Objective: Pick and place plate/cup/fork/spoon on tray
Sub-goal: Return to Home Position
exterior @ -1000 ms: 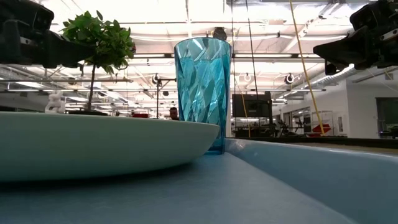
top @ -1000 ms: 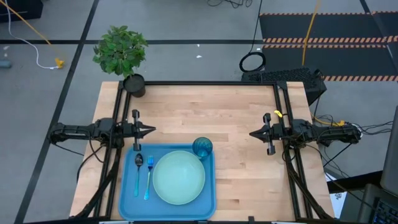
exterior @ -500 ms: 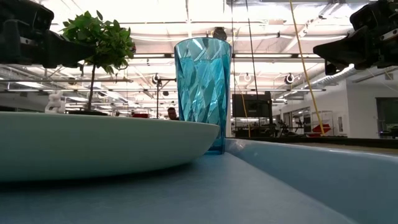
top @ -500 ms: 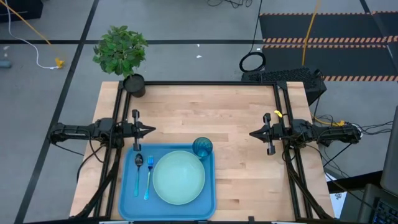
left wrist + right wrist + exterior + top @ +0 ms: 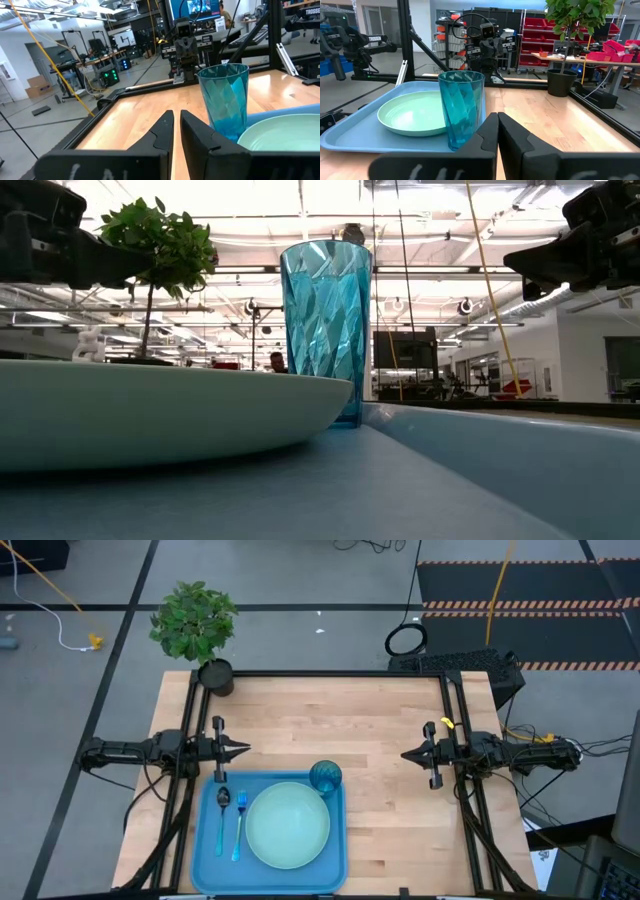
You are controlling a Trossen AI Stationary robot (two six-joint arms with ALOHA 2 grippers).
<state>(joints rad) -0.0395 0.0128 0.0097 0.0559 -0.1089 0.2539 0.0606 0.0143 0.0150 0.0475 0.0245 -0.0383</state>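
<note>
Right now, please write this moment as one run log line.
tray: holds plate, cup, fork, spoon | left tool: shut, empty, left edge of table | right tool: shut, empty, right edge

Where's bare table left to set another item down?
Free: the wood between the left end effector and right end effector, back to the pot; also right of the tray. Crowded: the tray, with plate, cup, fork, spoon.

The high view looks straight down on the whole worktop, the low view looks from the floor of the tray, close beside the plate, toward the room, and both wrist views look level inward from opposite sides, all sharing the cup.
</note>
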